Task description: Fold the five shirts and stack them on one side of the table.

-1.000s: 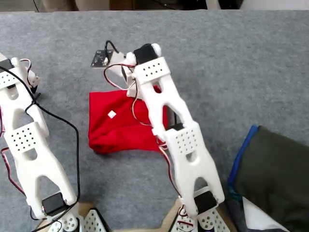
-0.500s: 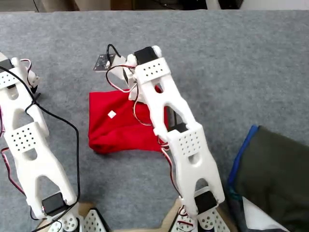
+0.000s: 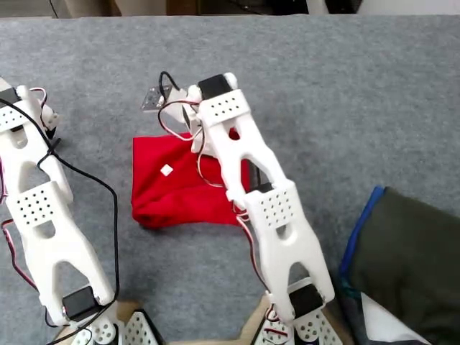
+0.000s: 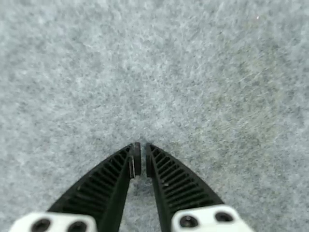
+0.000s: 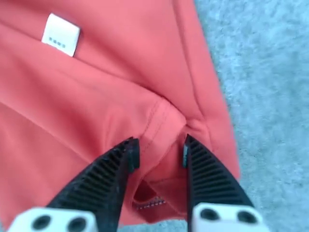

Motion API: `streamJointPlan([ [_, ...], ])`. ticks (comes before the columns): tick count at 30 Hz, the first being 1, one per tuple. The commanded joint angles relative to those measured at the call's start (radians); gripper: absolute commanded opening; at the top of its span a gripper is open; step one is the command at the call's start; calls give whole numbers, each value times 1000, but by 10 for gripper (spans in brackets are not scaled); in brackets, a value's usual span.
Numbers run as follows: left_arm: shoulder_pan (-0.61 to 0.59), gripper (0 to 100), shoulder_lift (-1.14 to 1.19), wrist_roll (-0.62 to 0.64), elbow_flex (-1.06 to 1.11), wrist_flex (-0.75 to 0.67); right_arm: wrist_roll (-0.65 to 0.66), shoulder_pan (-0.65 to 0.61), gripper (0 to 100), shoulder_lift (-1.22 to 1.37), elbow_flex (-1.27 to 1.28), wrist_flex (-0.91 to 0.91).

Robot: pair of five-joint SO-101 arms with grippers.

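A red shirt [image 3: 176,187] lies folded into a rough square on the grey carpeted table [image 3: 345,93], with a small white tag [image 3: 167,170] on top. My right arm [image 3: 237,144] stretches over the shirt's right part to its far edge. In the right wrist view my right gripper [image 5: 158,146] is open just above the red shirt [image 5: 96,96], its fingers straddling a raised fold near the hem; the tag [image 5: 60,35] lies farther off. My left gripper [image 4: 140,157] is shut over bare carpet, holding nothing. The left arm [image 3: 36,208] stands at the table's left edge.
A pile of dark folded clothes [image 3: 410,259] with a blue edge [image 3: 359,223] sits at the near right, a white piece [image 3: 381,323] under it. Loose wires [image 3: 93,187] trail from the left arm. Bare carpet spreads across the far side and the right.
The right arm's wrist has shifted and turned slightly above the shirt's far edge. The shirt and the left arm have not moved.
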Motion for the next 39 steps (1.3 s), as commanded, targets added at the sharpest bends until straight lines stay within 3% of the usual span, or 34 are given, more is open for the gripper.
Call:
streamJointPlan([
  [1, 17, 43, -15, -8, -48, -11, -2, 13, 167, -5, -53, -6],
  [7, 17, 43, -15, -8, -48, -11, -5, 12, 162, -7, -56, -6],
  [15, 17, 43, -13, -8, -48, -11, -11, 15, 9, -5, -173, 51],
  [39, 17, 43, -13, -8, -48, -11, 38, -13, 9, -4, -213, 72],
])
